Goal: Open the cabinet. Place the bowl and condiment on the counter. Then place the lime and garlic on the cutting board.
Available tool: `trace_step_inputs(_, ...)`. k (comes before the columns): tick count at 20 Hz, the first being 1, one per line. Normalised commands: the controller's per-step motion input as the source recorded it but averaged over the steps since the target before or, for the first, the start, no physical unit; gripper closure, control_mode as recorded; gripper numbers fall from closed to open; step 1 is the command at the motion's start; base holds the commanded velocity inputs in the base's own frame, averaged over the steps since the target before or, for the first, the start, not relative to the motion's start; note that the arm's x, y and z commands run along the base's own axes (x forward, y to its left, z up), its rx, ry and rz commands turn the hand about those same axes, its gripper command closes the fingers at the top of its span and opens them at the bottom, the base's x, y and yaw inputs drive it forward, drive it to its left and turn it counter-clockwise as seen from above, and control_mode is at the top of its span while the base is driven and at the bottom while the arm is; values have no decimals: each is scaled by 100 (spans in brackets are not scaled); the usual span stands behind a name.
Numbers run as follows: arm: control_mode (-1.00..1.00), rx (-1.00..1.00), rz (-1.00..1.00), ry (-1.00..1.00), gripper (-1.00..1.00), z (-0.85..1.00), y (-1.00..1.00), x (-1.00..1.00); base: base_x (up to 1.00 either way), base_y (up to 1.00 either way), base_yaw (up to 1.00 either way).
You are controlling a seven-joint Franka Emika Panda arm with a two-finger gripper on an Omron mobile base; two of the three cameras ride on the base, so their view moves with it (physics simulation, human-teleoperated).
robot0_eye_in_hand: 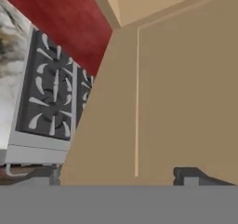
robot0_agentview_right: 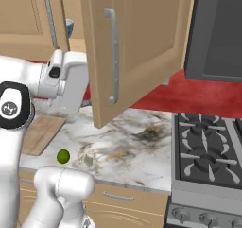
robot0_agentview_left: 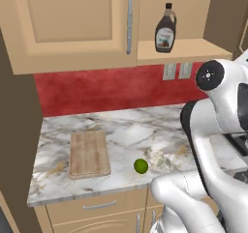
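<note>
Cabinet [robot0_agentview_left: 72, 24]: right door [robot0_agentview_right: 137, 52] swung out over the table [robot0_agentview_left: 121, 125], left door closed. Bottle [robot0_agentview_left: 165, 29] upright on the open shelf near its front edge. Bowl [robot0_agentview_right: 69, 27] is probably the blue-rimmed sliver behind the door edge, mostly hidden. Board [robot0_agentview_left: 89, 153] flat at table left; lime [robot0_agentview_left: 141, 166] just right of it near the front edge, garlic [robot0_agentview_left: 162, 162] beside the lime, apart. Jaws spread wide, grasping nothing, close against the door's panel, well away from bottle and bowl. Stove [robot0_agentview_right: 208, 146] at right.
</note>
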Motion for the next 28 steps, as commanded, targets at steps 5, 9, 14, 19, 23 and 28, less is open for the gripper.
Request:
trace_step_inputs(5,-100,12,2,-20,-100,0,-100,13,0,0,0)
trace_step_inputs(9,-100,19,0,-24,-100,-5,-72,41,0,0,0)
trace_step_inputs(14,-100,16,10,-34,-100,-8,61,37,0,0,0)
trace_step_inputs(19,-100,23,31,-28,-100,-1,100,41,0,0,0)
trace_step_inputs(23,-100,40,37,-2,-100,22,100,27,0,0,0)
trace_step_inputs(28,-100,51,43,0,-100,30,84,15,0,0,0)
